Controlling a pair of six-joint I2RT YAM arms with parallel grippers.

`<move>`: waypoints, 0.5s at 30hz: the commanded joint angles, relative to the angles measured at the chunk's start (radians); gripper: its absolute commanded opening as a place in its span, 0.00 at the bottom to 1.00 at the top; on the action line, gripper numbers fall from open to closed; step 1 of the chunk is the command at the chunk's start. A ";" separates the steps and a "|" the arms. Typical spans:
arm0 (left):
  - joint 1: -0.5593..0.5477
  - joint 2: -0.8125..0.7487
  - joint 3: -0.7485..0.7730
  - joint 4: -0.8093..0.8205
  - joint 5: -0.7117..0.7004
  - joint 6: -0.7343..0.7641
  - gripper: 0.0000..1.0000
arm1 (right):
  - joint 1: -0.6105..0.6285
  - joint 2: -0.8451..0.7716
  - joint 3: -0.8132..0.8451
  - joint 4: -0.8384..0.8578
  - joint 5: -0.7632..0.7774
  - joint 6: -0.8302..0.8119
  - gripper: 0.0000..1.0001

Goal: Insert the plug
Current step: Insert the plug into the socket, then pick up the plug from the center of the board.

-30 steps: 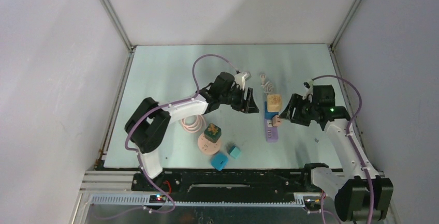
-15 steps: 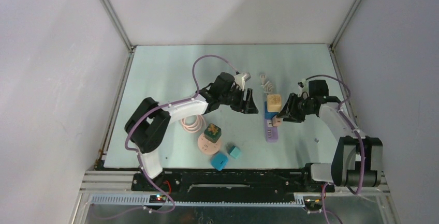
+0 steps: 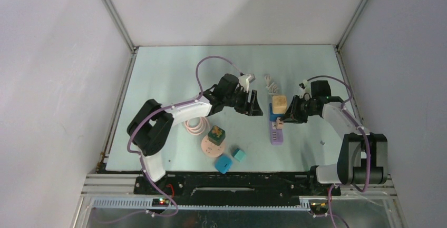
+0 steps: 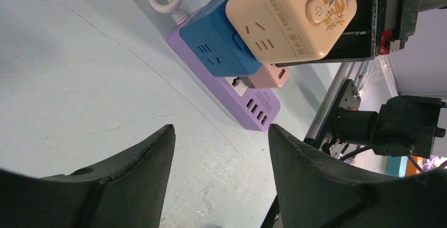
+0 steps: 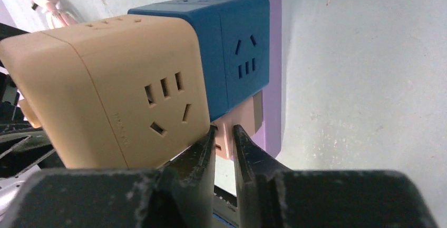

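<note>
My right gripper [image 5: 224,133] is drawn together, with only a sliver of gap between the fingers. Its tips sit right at the small pink plastic plug [image 5: 245,122]. The plug is wider than that gap, so I judge I am butting against it rather than holding it. Whether an edge is pinched I cannot tell.

The plug lies straight ahead of my fingertips, on the top face of the long purple plastic power strip [image 5: 271,80]. It sits about midway along the strip, tucked against the blue cube adapter [image 5: 237,54]. Its prongs are hidden. I take them to point down into the strip, so the coming push should go straight down onto the strip's face, across its long axis. Whether the plug is fully seated I cannot tell.

A beige cube adapter [image 5: 121,91] is plugged onto the blue one. From above, the strip's long axis runs away from my bases, and a white cord [image 3: 271,85] coils off its far end.

My left gripper [image 3: 254,104], jaws spread and empty, hovers off the strip's left side, apart from it. The right arm is plainly the nearer one.
</note>
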 commanded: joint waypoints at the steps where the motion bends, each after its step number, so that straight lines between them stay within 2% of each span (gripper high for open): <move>1: 0.005 -0.021 0.049 0.004 -0.016 0.016 0.69 | 0.035 0.026 -0.013 -0.038 0.146 -0.030 0.16; 6: 0.007 -0.029 0.063 -0.009 -0.025 0.022 0.70 | 0.040 0.047 -0.042 -0.052 0.204 -0.024 0.12; 11: 0.019 -0.083 0.094 -0.028 -0.049 0.053 0.71 | 0.052 0.027 -0.046 -0.048 0.202 -0.030 0.15; 12: 0.022 -0.102 0.101 -0.061 -0.058 0.064 0.72 | 0.052 0.006 -0.039 -0.052 0.187 -0.030 0.18; 15: 0.031 -0.172 0.106 -0.106 -0.086 0.111 0.74 | 0.053 -0.091 -0.003 -0.087 0.167 -0.024 0.37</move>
